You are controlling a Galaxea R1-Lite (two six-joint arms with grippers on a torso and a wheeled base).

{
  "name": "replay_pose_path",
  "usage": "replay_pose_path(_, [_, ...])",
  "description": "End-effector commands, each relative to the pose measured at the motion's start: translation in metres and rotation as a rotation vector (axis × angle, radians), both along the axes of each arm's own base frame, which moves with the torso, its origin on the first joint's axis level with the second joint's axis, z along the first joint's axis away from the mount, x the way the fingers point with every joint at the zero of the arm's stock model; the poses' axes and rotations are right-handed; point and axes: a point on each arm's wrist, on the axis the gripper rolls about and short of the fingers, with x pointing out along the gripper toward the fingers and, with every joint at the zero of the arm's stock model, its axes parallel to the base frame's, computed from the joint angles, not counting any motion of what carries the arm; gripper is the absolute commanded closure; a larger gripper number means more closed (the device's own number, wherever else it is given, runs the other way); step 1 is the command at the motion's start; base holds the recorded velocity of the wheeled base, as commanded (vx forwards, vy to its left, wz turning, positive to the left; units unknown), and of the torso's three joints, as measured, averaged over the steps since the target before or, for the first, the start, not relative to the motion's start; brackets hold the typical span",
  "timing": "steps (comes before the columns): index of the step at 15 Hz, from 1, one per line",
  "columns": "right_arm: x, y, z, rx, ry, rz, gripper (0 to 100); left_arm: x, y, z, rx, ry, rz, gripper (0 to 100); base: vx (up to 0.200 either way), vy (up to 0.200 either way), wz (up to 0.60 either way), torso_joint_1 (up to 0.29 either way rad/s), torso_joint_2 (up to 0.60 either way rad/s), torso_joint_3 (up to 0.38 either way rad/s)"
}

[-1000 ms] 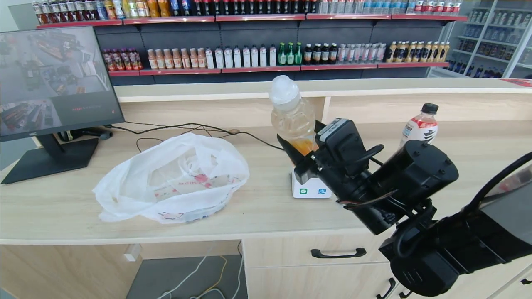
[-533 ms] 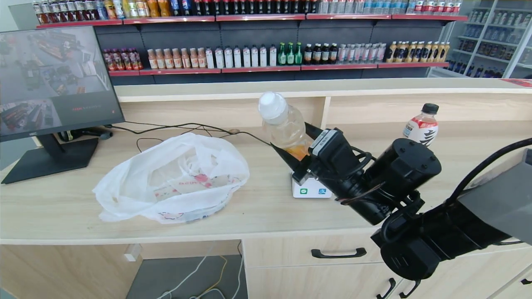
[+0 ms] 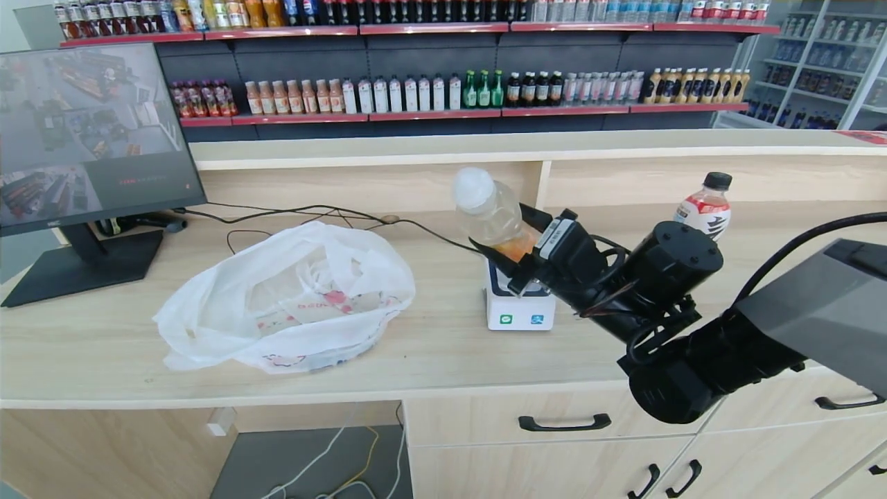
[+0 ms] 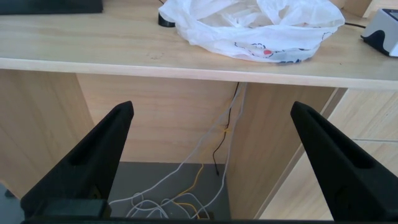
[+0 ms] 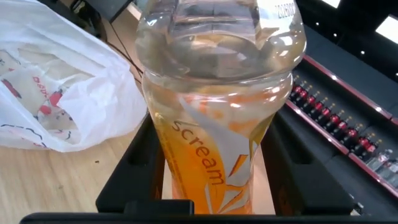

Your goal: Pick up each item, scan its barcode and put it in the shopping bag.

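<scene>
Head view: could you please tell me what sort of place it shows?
Most likely a convenience store's checkout: shelves of bottled drinks line the back wall, a small white scanner box sits on the wooden counter near a shopping bag, and a monitor shows camera feeds.

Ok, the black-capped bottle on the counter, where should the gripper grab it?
Probably around the labelled body of the black-capped bottle, coming in level from the robot's side: it stands upright, and the counter's raised back wall is close behind it.
</scene>
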Motion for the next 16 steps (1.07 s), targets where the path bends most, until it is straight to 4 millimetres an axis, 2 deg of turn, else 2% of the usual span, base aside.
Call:
replay_pose_path(1, [0.005, -0.006, -0.003, -0.012, -0.004, -0.011, 100, 0.000, 0.000, 0.000, -0.001, 0.000, 0.000, 0, 0.000, 0.000, 0.00, 0.000, 0.00, 0.000])
replay_pose_path(3, [0.009, -0.013, -0.004, -0.059, -0.049, -0.002, 100, 0.000, 0.000, 0.000, 0.000, 0.000, 0.002, 0, 0.000, 0.000, 0.00, 0.000, 0.00, 0.000])
replay_pose_path(11, [0.015, -0.010, -0.004, -0.129, -0.154, 0.071, 100, 0.000, 0.000, 0.000, 0.000, 0.000, 0.000, 0, 0.000, 0.000, 0.00, 0.000, 0.00, 0.000])
replay_pose_path(12, [0.015, -0.009, -0.006, -0.150, -0.166, 0.124, 100, 0.000, 0.000, 0.000, -0.001, 0.000, 0.000, 0, 0.000, 0.000, 0.00, 0.000, 0.00, 0.000])
replay_pose_path(14, [0.018, -0.015, -0.014, -0.221, -0.227, 0.167, 100, 0.000, 0.000, 0.000, 0.000, 0.000, 0.002, 0, 0.000, 0.000, 0.00, 0.000, 0.00, 0.000])
replay_pose_path(16, [0.017, -0.015, -0.010, -0.224, -0.246, 0.179, 100, 0.000, 0.000, 0.000, 0.000, 0.000, 0.000, 0, 0.000, 0.000, 0.00, 0.000, 0.00, 0.000])
